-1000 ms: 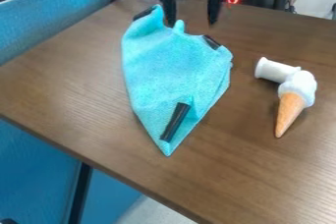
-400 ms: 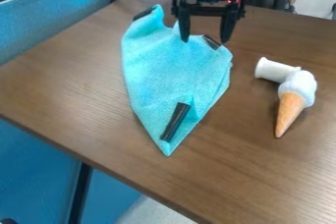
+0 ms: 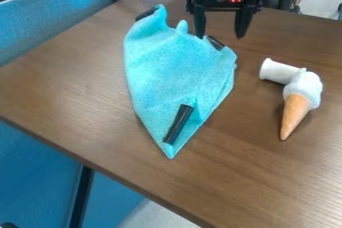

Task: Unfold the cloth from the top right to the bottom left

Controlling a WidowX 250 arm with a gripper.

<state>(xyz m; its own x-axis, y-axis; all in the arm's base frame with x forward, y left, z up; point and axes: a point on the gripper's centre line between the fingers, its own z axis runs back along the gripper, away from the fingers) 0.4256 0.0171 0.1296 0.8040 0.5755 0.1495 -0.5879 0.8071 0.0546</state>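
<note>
Gripper [image 3: 220,28] parted over the cloth's top right

The 2 fingers hang apart, grasping nothing, above the cloth's [image 3: 177,72] upper right edge; whether the left one touches it is hard to tell. The blue cloth lies bunched on the brown table [image 3: 73,87], left of a toy ice cream cone [image 3: 295,114] and a white cup [image 3: 277,71].

Matt cloth [image 3: 177,77] — smooth wood-grain table [image 3: 80,92]
</note>
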